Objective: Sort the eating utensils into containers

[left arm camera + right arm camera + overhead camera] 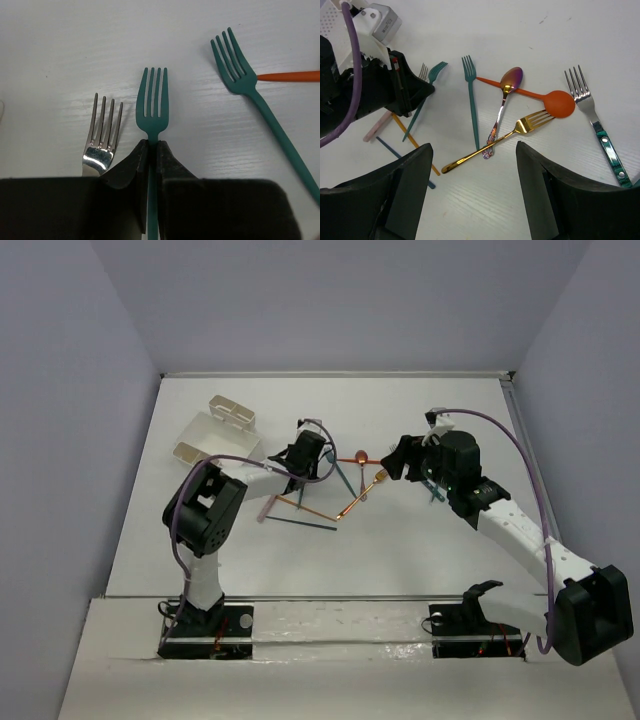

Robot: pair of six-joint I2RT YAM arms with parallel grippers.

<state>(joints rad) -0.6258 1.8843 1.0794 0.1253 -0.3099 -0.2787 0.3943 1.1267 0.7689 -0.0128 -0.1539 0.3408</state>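
Now, left gripper [153,146] pinched tight on a teal fork [152,114] — right gripper [472,150] spread wide.

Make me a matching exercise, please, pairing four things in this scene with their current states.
Things:
1. left gripper
2. right gripper
3. orange spoon
4. gold fork

States:
A. jaws wide, holding nothing
B. lying free, tines beside a round orange bowl
C. shut on a teal fork
D. handle crossing the rainbow spoon

Pairs: 1-C, 2-A, 3-D, 4-B.
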